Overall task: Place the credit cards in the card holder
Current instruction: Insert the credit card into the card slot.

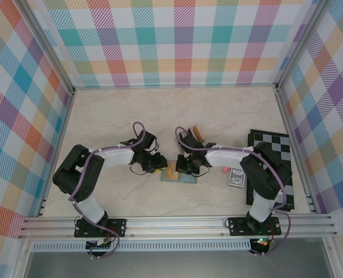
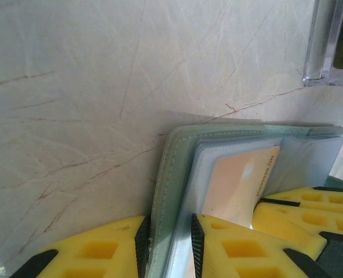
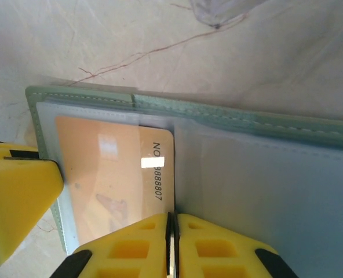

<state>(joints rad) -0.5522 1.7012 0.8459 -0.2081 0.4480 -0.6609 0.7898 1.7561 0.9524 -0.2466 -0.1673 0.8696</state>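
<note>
The sage-green card holder [image 1: 183, 178] lies open on the table between the two arms. My left gripper [image 2: 167, 243] is shut on the card holder's [image 2: 171, 174] left flap, one pad on each side of it. A tan-orange credit card [image 3: 110, 174] sits partway inside a clear sleeve of the card holder [image 3: 229, 119], and it also shows in the left wrist view as a credit card [image 2: 241, 185]. My right gripper [image 3: 171, 231] stands shut, its tips at the card's right edge. One of its yellow fingers [image 2: 302, 217] shows beside the card.
A clear upright rack [image 2: 331, 46] stands just beyond the card holder, seen from above as a rack [image 1: 194, 136]. A black checkerboard [image 1: 270, 152], a blue patterned box [image 1: 236, 178] and a pink stick [image 1: 225, 169] lie at the right.
</note>
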